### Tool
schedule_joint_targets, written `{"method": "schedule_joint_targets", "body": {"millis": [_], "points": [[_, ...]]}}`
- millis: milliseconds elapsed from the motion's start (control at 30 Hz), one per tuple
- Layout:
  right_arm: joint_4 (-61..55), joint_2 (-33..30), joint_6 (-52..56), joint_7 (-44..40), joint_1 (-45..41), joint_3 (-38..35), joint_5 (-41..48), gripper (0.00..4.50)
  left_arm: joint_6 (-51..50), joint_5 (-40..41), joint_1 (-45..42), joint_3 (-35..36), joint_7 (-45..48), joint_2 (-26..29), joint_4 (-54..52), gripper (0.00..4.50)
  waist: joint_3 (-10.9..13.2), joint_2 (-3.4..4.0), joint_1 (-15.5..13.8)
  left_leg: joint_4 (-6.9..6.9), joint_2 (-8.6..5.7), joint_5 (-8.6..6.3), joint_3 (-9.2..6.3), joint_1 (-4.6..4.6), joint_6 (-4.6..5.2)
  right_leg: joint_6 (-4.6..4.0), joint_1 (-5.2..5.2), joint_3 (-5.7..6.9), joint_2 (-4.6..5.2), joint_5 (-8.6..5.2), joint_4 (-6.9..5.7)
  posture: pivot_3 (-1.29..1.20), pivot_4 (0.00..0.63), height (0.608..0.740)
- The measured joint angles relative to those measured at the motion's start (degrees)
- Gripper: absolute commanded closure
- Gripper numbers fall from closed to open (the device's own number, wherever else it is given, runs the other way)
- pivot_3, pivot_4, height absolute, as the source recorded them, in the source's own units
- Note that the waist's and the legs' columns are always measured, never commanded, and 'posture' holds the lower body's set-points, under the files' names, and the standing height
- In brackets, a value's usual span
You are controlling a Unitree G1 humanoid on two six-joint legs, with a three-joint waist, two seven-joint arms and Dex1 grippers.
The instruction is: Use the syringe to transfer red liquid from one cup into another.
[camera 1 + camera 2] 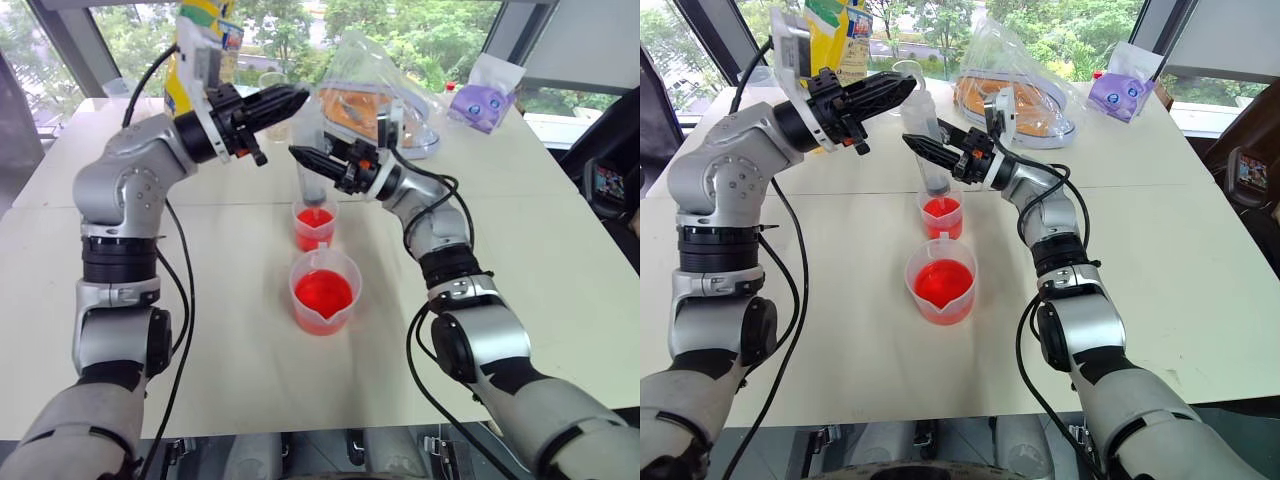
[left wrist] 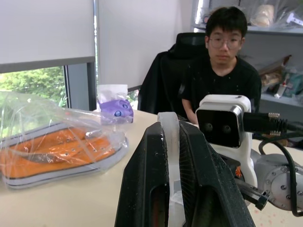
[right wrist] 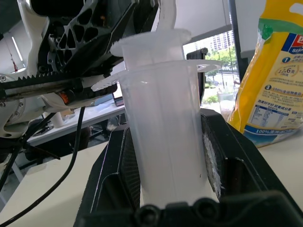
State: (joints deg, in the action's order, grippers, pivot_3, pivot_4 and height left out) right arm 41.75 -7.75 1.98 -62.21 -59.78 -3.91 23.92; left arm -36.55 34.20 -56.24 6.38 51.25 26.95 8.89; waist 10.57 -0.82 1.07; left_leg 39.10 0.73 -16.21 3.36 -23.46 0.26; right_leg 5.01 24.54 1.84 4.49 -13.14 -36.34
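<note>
The syringe (image 1: 931, 150) stands upright over the small clear cup (image 1: 941, 216), its wide see-through barrel pale and cloudy and its lower end dipping inside the cup's rim; the plunger top (image 3: 154, 35) sits pushed down close to the barrel's flange. The small cup is narrow and holds bright red liquid (image 1: 941, 210) in its lower part. Just beside it at 6 o'clock, nearer the table's front edge, stands the wider spouted beaker (image 1: 940, 281), upright, its thick rim clear, with a broader pool of the same translucent red liquid.
</note>
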Motion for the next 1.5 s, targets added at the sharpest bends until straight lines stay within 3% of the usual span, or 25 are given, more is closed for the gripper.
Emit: {"method": "schedule_joint_targets", "body": {"millis": [500, 633, 833, 867, 1000, 1233, 1500], "points": [[-0.03, -0.02, 0.24, -0.10, -0.01, 0.00, -0.01, 3.09, -0.36, 0.09, 0.18, 0.15, -0.10, -0.14, -0.26, 4.41, 0.00, 0.00, 0.00, 0.00, 0.00, -0.02, 0.00, 0.00, 0.04, 0.00, 0.00, 0.00, 0.00, 0.00, 0.00, 0.00, 0.150, 0.740], [-1.36, 0.01, 0.26, 0.35, 0.00, -0.49, 0.10, 3.09, -2.71, 1.48, -0.90, 1.11, -0.10, -0.19, -0.10, 3.12, 0.00, 0.00, -0.04, 0.00, 0.00, -0.02, 0.00, 0.00, 0.04, 0.00, 0.00, 0.00, 0.01, 0.00, 0.00, 0.00, 0.150, 0.740], [-4.77, 1.40, 1.34, 0.85, 0.39, -0.84, 0.66, 3.09, -4.72, 3.79, -1.48, 3.86, -3.00, -0.18, 0.14, 0.23, 0.00, 0.01, 0.20, -0.01, 0.03, -0.02, -0.01, 0.00, 0.03, 0.00, 0.02, 0.00, -0.01, 0.00, -0.01, 0.00, 0.150, 0.740], [-5.20, 1.69, 1.51, 0.95, 0.84, -0.82, 0.67, 3.09, -4.82, 4.21, -1.47, 4.80, -3.53, -0.03, 0.00, 0.07, 0.00, 0.00, 0.19, -0.02, 0.04, -0.02, -0.01, 0.00, 0.03, 0.00, 0.02, 0.00, -0.01, 0.00, -0.01, 0.00, 0.150, 0.740], [-5.60, 2.42, 2.09, 1.17, 2.93, -0.35, 0.53, 3.09, -6.41, 6.82, 0.09, 8.32, -5.27, 2.65, -4.09, 0.07, 0.00, 0.01, 0.15, -0.02, 0.04, -0.01, -0.01, 0.00, 0.01, 0.00, 0.02, 0.00, 0.03, 0.00, -0.01, 0.00, 0.150, 0.740], [-6.20, 2.15, 2.71, 1.81, 3.53, -0.41, 0.48, 3.09, -11.72, 13.75, 10.32, 12.54, -4.72, 10.13, -15.81, 0.07, 0.01, 0.02, 0.10, -0.05, 0.03, 0.03, -0.04, 0.01, -0.10, -0.01, 0.03, 0.00, 0.17, 0.01, 0.00, 0.00, 0.150, 0.740], [-12.26, -1.04, 8.30, 6.51, 0.35, -1.75, 1.71, 3.09, -12.53, 15.02, 22.18, 11.42, -0.94, 15.57, -22.91, 0.07, 0.02, 0.04, 0.07, -0.12, 0.03, 0.00, -0.12, 0.00, -0.09, -0.10, 0.05, 0.00, 0.25, 0.03, 0.05, 0.00, 0.150, 0.740]]}}
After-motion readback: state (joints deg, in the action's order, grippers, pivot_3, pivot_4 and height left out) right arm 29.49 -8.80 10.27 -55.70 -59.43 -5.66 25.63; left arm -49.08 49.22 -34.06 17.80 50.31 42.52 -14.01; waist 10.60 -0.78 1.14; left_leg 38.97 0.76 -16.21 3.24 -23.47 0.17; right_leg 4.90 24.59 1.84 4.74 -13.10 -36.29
